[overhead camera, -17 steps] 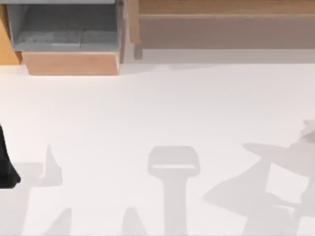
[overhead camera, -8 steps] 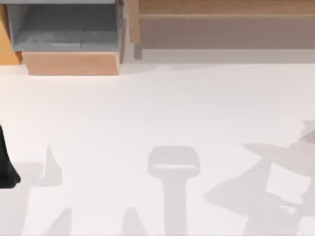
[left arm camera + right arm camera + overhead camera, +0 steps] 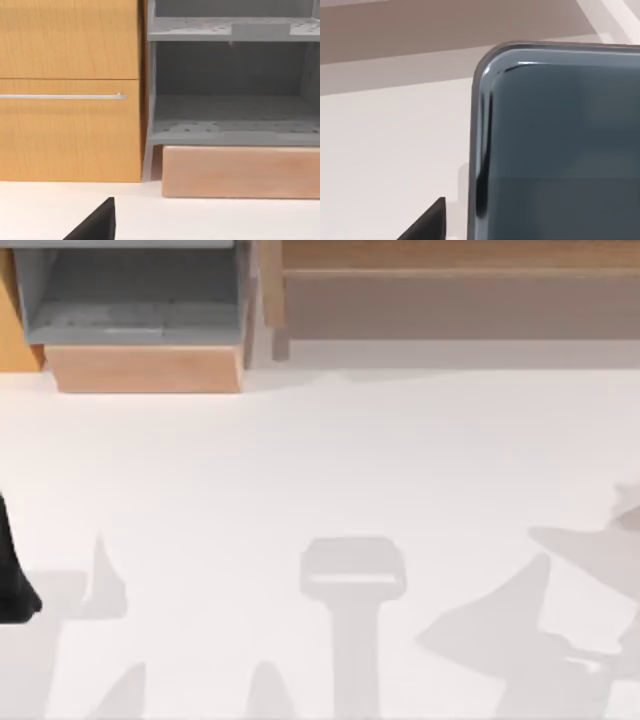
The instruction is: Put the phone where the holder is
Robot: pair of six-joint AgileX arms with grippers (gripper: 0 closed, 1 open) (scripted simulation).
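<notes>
With the phone (image 3: pixel 555 145) close under your right wrist and its grip unclear, move slowly; your left arm (image 3: pixel 12 580) sits parked at the table's (image 3: pixel 320 460) left edge.

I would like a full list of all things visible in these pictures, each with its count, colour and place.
Phone: one, dark blue-grey with rounded corner, very close in the right wrist view.
Table: one, white, with grey shadows across its near part.
Shelf unit: one, grey, two levels, on a light wooden base at the table's far left.
Cabinet: one, orange-brown wood with a metal handle, beside the shelf unit.
Left arm: black, at the top view's left edge.
</notes>
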